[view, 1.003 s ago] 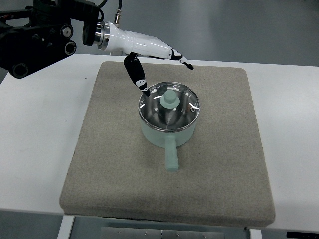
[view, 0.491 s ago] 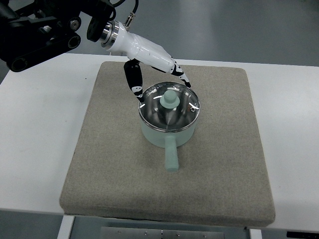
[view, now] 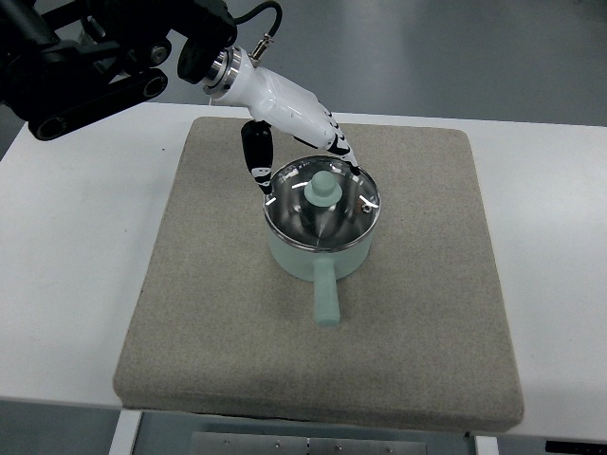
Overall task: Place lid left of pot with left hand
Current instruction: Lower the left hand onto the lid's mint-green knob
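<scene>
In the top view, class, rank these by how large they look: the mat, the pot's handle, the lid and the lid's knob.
1. mat
2. lid
3. handle
4. knob

The knob sits nearer the camera than the handle, yet looks smaller.

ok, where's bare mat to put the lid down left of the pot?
Bare mat runs from the pot to the mat's left edge, widest toward the near-left corner. It is crowded at the far-left of the lid, where the left hand reaches in.
</scene>
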`<state>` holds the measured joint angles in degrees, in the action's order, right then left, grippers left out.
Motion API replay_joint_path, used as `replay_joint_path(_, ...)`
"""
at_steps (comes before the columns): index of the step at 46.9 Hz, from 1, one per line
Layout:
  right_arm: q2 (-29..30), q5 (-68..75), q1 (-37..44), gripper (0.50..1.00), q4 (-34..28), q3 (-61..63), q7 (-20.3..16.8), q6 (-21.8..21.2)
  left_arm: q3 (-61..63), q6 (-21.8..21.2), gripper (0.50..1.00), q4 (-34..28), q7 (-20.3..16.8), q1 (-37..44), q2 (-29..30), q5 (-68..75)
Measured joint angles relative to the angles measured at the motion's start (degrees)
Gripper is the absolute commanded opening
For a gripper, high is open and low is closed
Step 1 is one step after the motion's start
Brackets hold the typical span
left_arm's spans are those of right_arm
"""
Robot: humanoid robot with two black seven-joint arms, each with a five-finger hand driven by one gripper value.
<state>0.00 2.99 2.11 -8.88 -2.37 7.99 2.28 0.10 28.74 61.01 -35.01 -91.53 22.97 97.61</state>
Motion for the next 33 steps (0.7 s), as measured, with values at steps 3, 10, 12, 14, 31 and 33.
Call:
replay_joint_path(3, 0.0, 0.0, 0.0, 0.924, 0.0, 0.0, 0.0, 0.0, 0.0, 0.0, 0.992, -0.1, 0.0, 0.1, -0.1, 0.0)
replay_joint_path(10, 0.0, 0.0, 0.0, 0.924, 0.0, 0.0, 0.0, 0.0, 0.0, -0.3, 0.992, -0.5, 0.0, 0.3, -0.6, -0.2)
replay_joint_path(12, 0.0, 0.0, 0.0, 0.924, 0.0, 0.0, 0.0, 0.0, -0.1, -0.3, 0.992, -0.6, 0.0, 0.4, -0.7, -0.3)
replay_joint_path(14, 0.0, 0.0, 0.0, 0.924, 0.0, 0.0, 0.0, 0.0, -0.1, -0.3, 0.992, -0.7, 0.0, 0.5, -0.7, -0.3)
replay_joint_path(31, 0.0, 0.0, 0.0, 0.924, 0.0, 0.0, 0.0, 0.0, -0.2, -0.6, 0.984, -4.0, 0.0, 1.8, -3.1, -0.2)
replay_joint_path(33, 0.0, 0.0, 0.0, 0.924, 0.0, 0.0, 0.0, 0.0, -0.4, -0.7, 0.984, -4.3, 0.0, 2.0, -3.4, -0.4)
